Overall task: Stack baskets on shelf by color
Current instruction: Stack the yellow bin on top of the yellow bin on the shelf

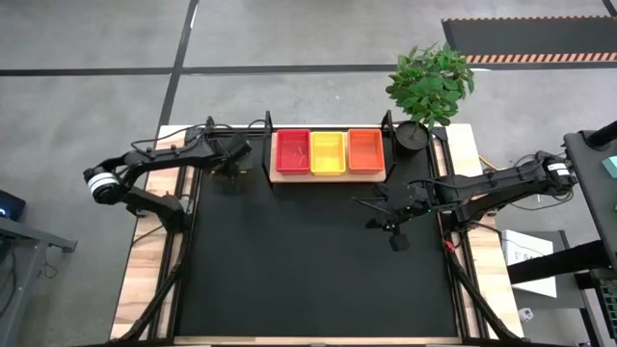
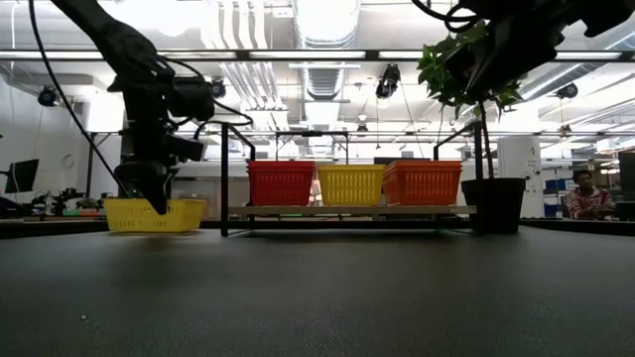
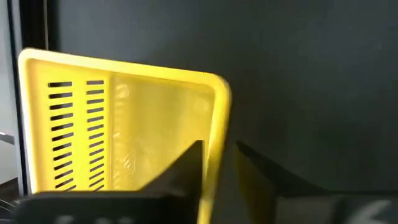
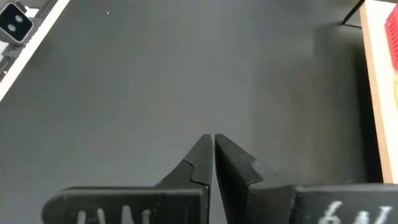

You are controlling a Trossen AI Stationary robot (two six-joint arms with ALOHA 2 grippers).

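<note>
4 baskets are showing: red [image 1: 292, 151], yellow [image 1: 327, 152] and orange [image 1: 364, 150] stacks are sitting side by side on the shelf [image 1: 328, 175], and 1 loose yellow basket [image 2: 155, 214] is lying on the mat just left of the shelf. The left gripper [image 3: 217, 163] is straddling that basket's rim, fingers narrowly apart, 1 each side. The right gripper [image 4: 213, 149] is hovering in front of the shelf with fingers pressed together, holding nothing; 1 potted plant [image 1: 429, 87] is standing right of the shelf.
</note>
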